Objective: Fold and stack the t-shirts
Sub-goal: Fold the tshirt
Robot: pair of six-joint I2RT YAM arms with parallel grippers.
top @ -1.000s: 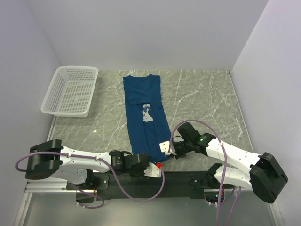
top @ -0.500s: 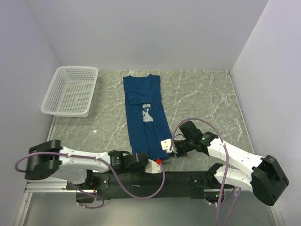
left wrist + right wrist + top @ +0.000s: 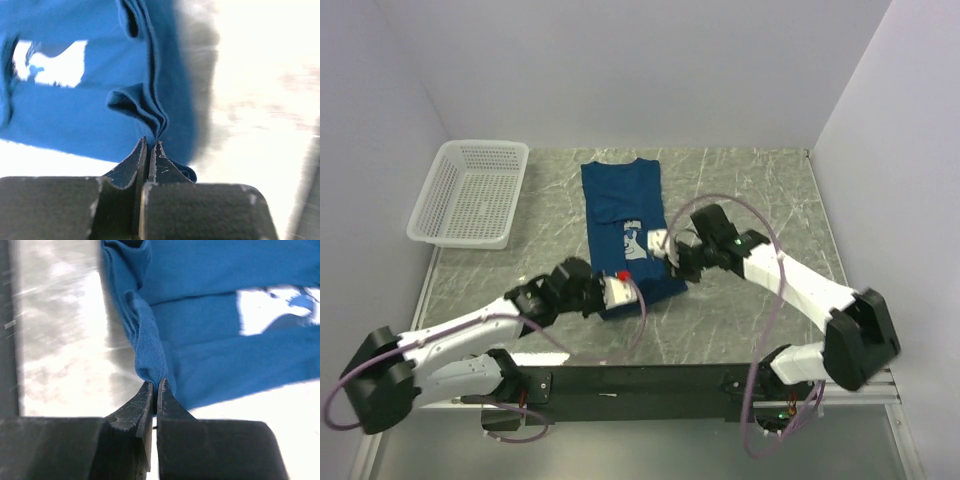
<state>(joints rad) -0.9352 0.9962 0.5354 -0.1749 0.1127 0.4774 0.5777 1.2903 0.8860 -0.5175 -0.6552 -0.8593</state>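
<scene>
On the table (image 3: 750, 200), the t-shirt (image 3: 620, 195) lies half doubled; the left hand (image 3: 620, 284) has just pinched its near hem, the right hand (image 3: 662, 245) grips the other corner; both have carried it toward the collar, beginning the fold.

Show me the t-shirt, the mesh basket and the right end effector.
navy t-shirt (image 3: 620, 195): top view, cloth below the collar.
white mesh basket (image 3: 470, 203): top view, bare mesh floor.
right end effector (image 3: 155, 388): right wrist view, between its fingertips, pinching cloth.
</scene>
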